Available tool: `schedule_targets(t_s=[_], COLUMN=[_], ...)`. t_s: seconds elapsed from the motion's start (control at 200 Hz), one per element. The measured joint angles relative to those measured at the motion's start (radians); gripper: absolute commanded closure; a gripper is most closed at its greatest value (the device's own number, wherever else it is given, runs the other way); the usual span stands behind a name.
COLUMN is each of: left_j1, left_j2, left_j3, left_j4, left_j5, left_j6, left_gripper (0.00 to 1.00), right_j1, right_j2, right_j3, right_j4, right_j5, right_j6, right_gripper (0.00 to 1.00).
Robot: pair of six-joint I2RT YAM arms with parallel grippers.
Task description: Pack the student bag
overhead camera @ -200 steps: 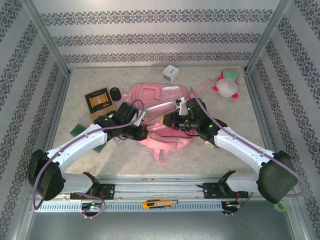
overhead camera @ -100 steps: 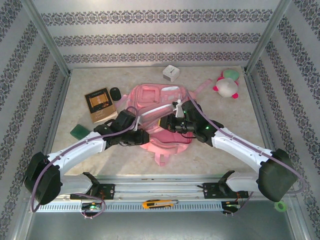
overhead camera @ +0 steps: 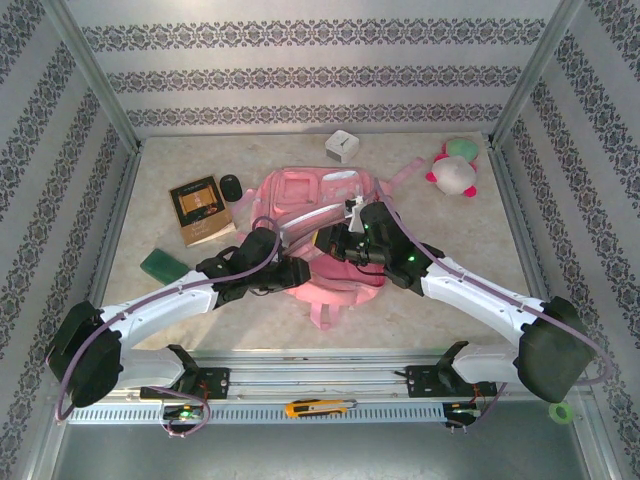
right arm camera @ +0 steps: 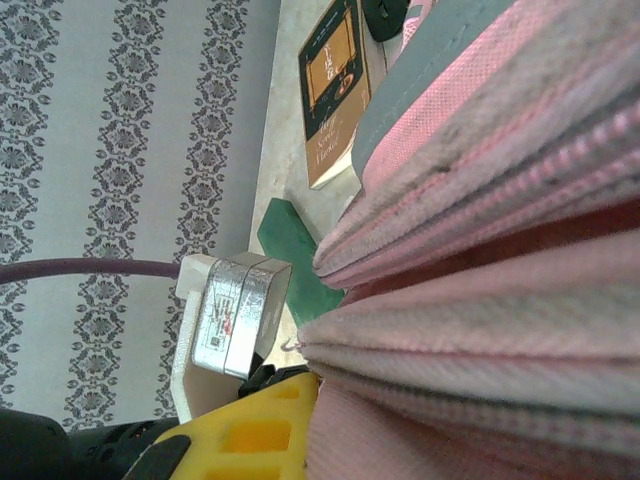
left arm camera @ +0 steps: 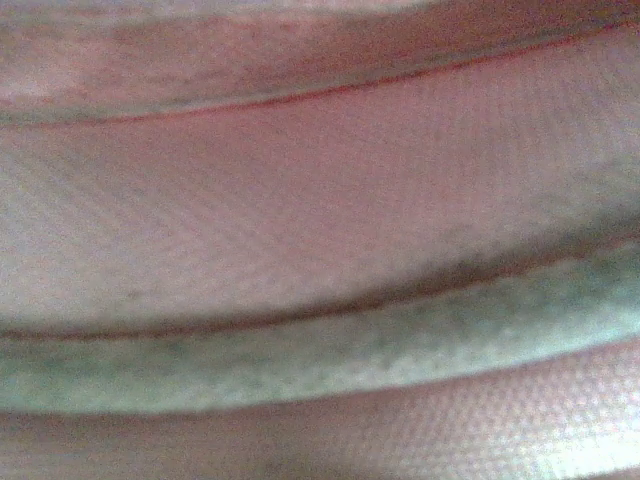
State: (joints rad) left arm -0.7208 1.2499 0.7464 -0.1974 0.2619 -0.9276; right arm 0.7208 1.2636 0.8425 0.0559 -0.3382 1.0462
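Two arms leaned over the student bag [overhead camera: 300, 190]; the right gripper [overhead camera: 323, 241] pinched its cloth, maybe holding it open; left gripper [overhead camera: 299, 272] beside it, grip unclear.

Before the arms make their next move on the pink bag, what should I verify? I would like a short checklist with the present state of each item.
1. The student bag lies under both claws, within reach: ok.
2. Right claw is shut, over the bag: ok.
3. Right claw really pinches fabric: cannot tell.
4. Left claw is open or shut: cannot tell. Its camera sees pink fabric and pale trim, very close.
5. Bag mouth is open wide enough for packing: cannot tell.
6. Book, green block and plush toy lie outside the bag, away from both claws: ok.
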Motion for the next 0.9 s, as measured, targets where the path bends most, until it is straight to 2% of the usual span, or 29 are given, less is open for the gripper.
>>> schedule_targets(t_s=[0.055, 0.17, 0.285, 0.36, 0.5, 0.669, 0.899], left_j1=[0.000, 0.000, 0.003, 0.022, 0.075, 0.094, 0.121], left_j2=[0.000, -0.001, -0.012, -0.016, -0.017, -0.008, 0.029], left_j3=[0.000, 0.000, 0.000, 0.000, -0.010, -0.056, -0.064], left_j4=[-0.003, -0.006, -0.009, -0.010, 0.016, 0.087, 0.133], left_j5=[-0.022, -0.050, -0.052, -0.012, 0.108, 0.248, 0.449], left_j6=[-0.008, -0.021, -0.023, -0.029, -0.070, -0.139, -0.143], left_gripper=[0.85, 1.00, 1.00, 1.00, 1.00, 1.00, 1.00], right_j1=[0.004, 0.008, 0.007, -0.002, -0.021, -0.033, -0.121], right_j2=[0.000, 0.000, -0.001, -0.005, -0.010, -0.014, -0.021], right_j3=[0.000, 0.000, 0.000, -0.001, -0.016, -0.043, -0.084], right_j4=[0.001, -0.002, -0.014, -0.023, -0.020, -0.010, 0.004], right_j5=[0.010, 0.022, 0.024, 0.013, -0.026, -0.080, -0.211], right_j6=[0.002, 0.002, -0.024, -0.060, -0.136, -0.206, -0.262], right_gripper=[1.00, 1.00, 1.00, 1.00, 1.00, 1.00, 1.00])
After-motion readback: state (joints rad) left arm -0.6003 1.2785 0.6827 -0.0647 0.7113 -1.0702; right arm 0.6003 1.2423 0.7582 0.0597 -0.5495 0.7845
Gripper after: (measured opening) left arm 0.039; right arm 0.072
